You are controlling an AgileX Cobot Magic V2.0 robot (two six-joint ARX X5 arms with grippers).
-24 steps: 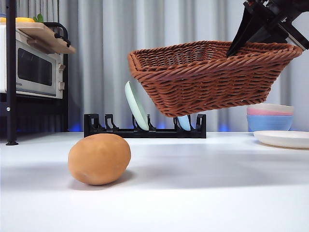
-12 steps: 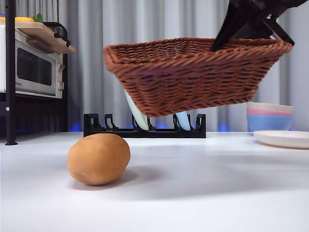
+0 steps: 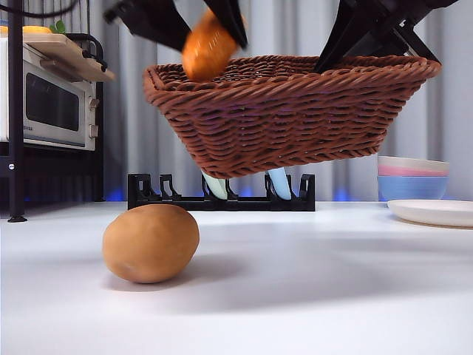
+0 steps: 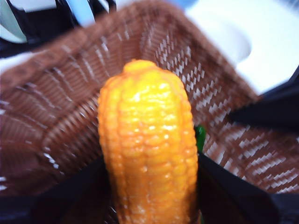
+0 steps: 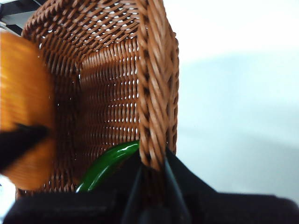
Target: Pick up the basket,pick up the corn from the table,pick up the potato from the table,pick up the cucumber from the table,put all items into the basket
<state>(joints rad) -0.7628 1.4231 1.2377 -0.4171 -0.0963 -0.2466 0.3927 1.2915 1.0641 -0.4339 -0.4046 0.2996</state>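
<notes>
Since a moment ago my left gripper [image 3: 211,33] has arrived, clamped on the corn [image 3: 207,48] above the basket's [image 3: 288,111] left rim. My right gripper [image 5: 152,179] pinches the right rim, holding the basket tilted in the air. I see the cucumber [image 5: 105,165] inside. The potato [image 3: 151,243] lies on the white table [image 3: 310,296], near left.
</notes>
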